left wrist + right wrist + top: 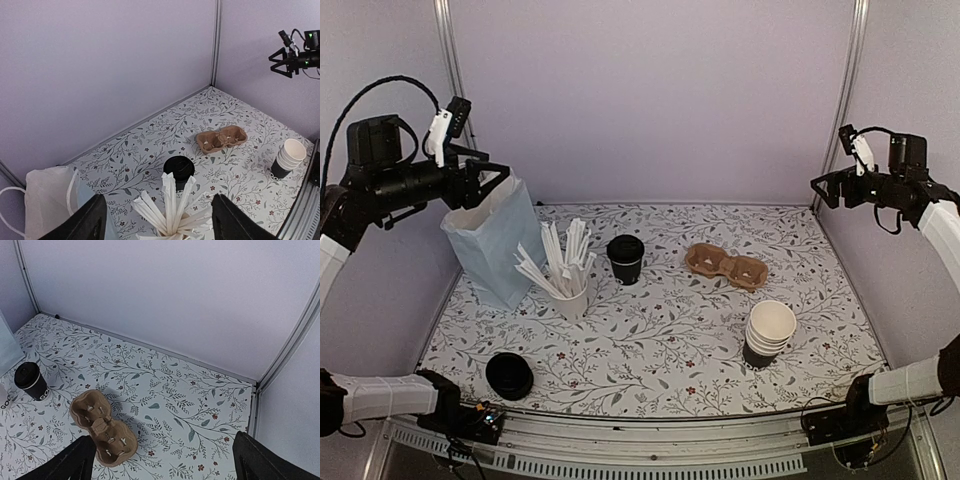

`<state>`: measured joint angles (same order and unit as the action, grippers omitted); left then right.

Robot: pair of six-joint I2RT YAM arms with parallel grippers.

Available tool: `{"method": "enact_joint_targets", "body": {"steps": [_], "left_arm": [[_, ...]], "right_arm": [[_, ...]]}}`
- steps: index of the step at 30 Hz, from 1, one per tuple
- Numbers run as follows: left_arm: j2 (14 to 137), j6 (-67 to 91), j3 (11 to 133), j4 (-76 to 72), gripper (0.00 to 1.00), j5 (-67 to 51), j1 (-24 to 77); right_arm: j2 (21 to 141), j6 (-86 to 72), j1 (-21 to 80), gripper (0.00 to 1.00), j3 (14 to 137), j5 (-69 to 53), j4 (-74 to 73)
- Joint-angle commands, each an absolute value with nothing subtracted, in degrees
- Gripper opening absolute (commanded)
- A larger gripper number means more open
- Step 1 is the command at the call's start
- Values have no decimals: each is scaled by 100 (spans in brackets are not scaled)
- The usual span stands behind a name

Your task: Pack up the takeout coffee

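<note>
The takeout coffee [625, 257], a small black cup with a black lid, stands upright mid-table, also seen in the left wrist view [178, 167] and the right wrist view [31, 381]. A brown cardboard two-cup carrier [725, 265] [102, 427] lies to its right. A pale paper bag [492, 240] [50, 200] stands open at the back left. My left gripper [498, 176] [160, 222] hangs open, high above the bag, holding nothing. My right gripper [823, 188] [165, 462] is raised at the far right, open and empty.
A white cup of paper-wrapped straws [565, 270] [170, 210] stands between the bag and the coffee. A stack of unlidded cups, white above a black one [769, 333] [288, 157], sits at the front right. A low pile of black lids [509, 375] lies front left. Walls enclose the table.
</note>
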<state>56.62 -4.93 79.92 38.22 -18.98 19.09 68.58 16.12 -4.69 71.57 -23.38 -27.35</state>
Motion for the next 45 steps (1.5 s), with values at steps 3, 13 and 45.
{"method": "enact_joint_targets", "body": {"steps": [3,13,45], "left_arm": [[6152,-317,7983,3652,70,-2391,2138],[7242,-337,8794,3492,68,-1995,3765],[6711,-421,8115,3711,72,-1052,3838]], "right_arm": [[6938,2546,-500,99,7736,-3873,-3834],[7164,4220,705,98,7803,-3452,-5679],[7998,4452,2370,72,7859,-2397,-6813]]}}
